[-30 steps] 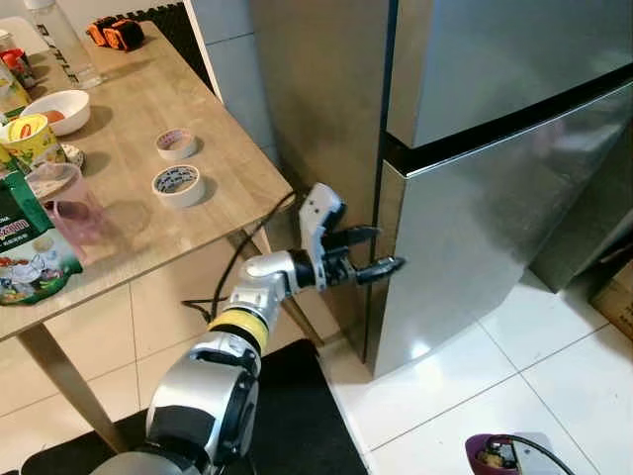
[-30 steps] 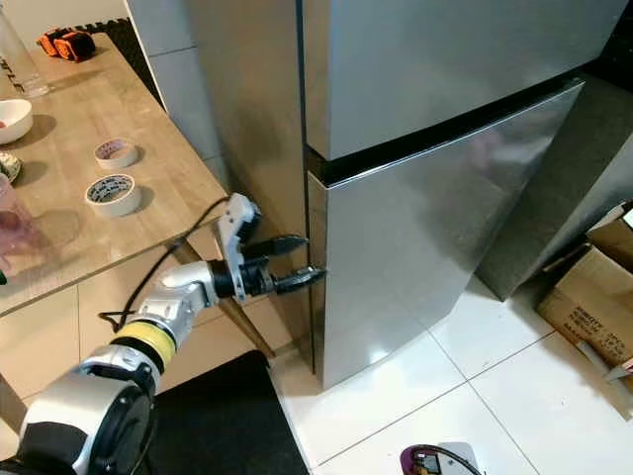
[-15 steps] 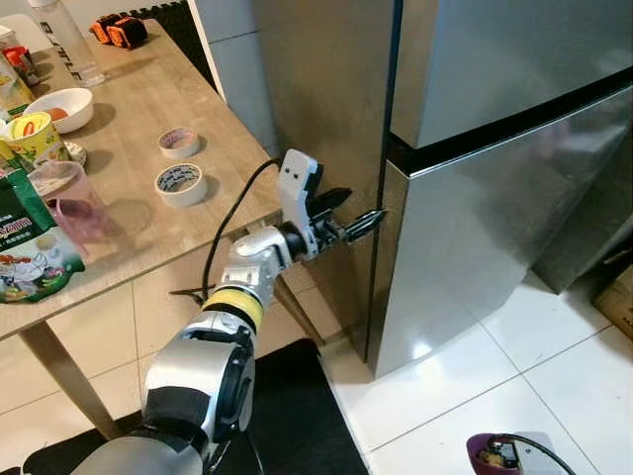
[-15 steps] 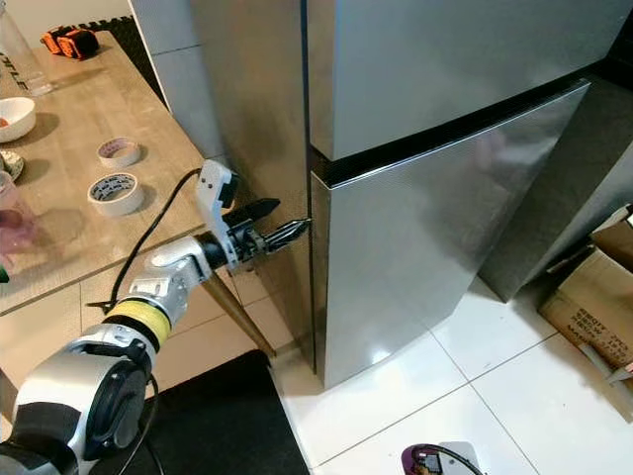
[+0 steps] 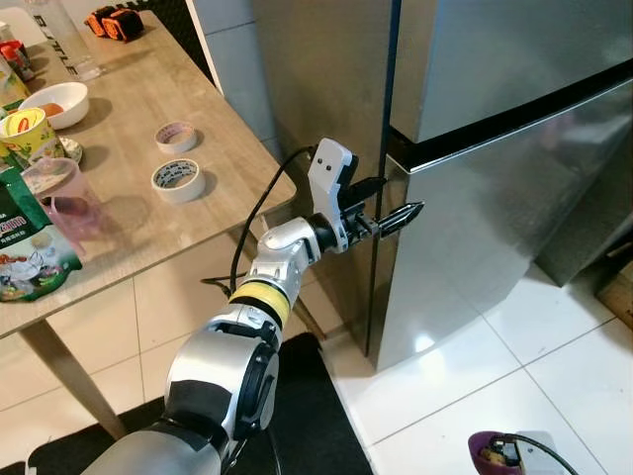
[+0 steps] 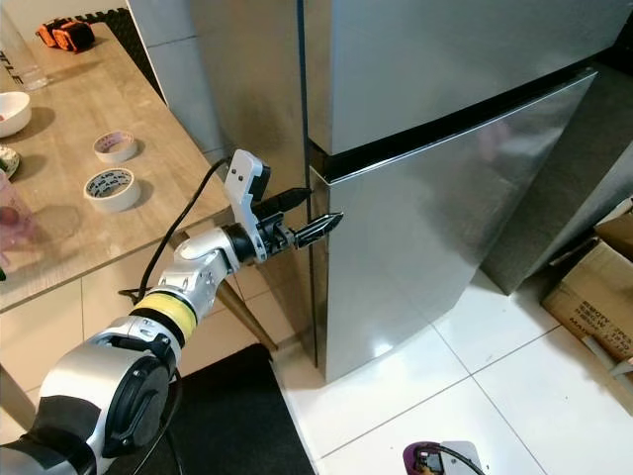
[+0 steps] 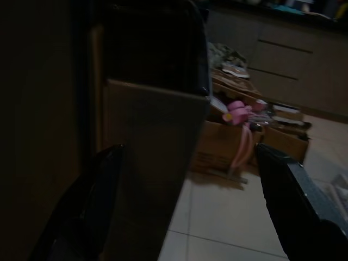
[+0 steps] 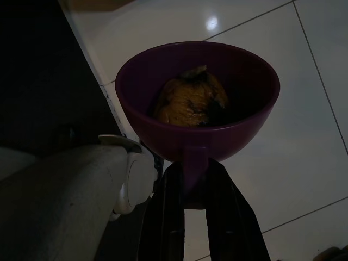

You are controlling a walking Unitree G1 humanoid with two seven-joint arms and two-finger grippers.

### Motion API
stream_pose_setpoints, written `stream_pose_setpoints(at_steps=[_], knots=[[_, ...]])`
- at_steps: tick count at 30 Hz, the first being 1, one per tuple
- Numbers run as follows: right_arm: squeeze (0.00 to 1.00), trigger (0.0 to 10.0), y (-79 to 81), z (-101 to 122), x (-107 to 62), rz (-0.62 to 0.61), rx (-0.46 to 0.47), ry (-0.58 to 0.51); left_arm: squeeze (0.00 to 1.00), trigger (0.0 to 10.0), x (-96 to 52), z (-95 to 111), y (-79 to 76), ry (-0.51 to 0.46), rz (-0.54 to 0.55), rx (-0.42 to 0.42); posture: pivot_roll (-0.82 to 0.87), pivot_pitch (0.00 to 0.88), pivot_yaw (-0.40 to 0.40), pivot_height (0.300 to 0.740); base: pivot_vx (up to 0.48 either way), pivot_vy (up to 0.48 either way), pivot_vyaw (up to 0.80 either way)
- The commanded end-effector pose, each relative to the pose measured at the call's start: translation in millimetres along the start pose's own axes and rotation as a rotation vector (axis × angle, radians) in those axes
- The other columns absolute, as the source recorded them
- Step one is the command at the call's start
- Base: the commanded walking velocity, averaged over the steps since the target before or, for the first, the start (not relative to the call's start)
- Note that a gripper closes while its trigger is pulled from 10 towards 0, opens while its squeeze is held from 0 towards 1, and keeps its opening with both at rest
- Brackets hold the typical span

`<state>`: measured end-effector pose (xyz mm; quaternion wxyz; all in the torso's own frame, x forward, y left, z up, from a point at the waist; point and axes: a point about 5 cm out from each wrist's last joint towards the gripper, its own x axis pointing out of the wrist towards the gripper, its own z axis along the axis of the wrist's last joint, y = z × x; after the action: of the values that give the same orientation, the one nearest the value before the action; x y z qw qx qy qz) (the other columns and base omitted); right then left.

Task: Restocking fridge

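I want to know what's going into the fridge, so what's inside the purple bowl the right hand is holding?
The purple bowl holds one brownish-orange lump of food. The dim light hides what it is, and anything beneath it is covered.

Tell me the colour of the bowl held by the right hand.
Purple bowl, clearest in the right wrist view, clamped by the right hand.

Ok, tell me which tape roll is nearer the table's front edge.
The tape roll with the dark printed pattern inside; the plainer pinkish roll lies farther back on the table.
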<state>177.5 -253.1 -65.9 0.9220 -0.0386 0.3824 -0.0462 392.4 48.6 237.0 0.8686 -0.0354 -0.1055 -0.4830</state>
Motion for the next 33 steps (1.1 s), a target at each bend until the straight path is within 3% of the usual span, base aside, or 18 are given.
stream_pose_setpoints(at_steps=[1, 9, 15, 28, 33], knots=[[0.0, 10.0, -0.9, -7, -3.1, -0.009, 0.02, 0.007, 0.0, 10.0, 6.2, 2, -3.7, 0.002, 0.0, 0.02, -0.15, 0.26, 0.101, 0.74, 0.0, 0.0, 0.0], [0.0, 10.0, -3.9, -6, -3.6, -0.014, 0.021, -0.007, 0.0, 10.0, 8.4, 17, 6.4, -0.033, 0.119, 0.045, -0.15, 0.272, 0.104, 0.74, 0.0, 0.0, 0.0], [0.0, 10.0, -4.1, -6, -4.0, -0.014, 0.02, -0.013, 0.0, 10.0, 11.4, 20, 5.0, -0.043, 0.111, 0.042, -0.16, 0.28, 0.106, 0.74, 0.0, 0.0, 0.0], [0.0, 10.0, -8.9, -4, -5.1, -0.024, 0.023, -0.029, 0.0, 10.0, 22.1, 18, -11.9, -0.017, -0.054, 0.051, -0.17, 0.295, 0.112, 0.74, 0.0, 0.0, 0.0], [0.0, 10.0, -10.4, -3, -5.0, -0.032, 0.029, -0.037, 0.0, 10.0, 22.4, 5, -22.6, 0.035, -0.14, 0.097, -0.17, 0.293, 0.116, 0.74, 0.0, 0.0, 0.0]])
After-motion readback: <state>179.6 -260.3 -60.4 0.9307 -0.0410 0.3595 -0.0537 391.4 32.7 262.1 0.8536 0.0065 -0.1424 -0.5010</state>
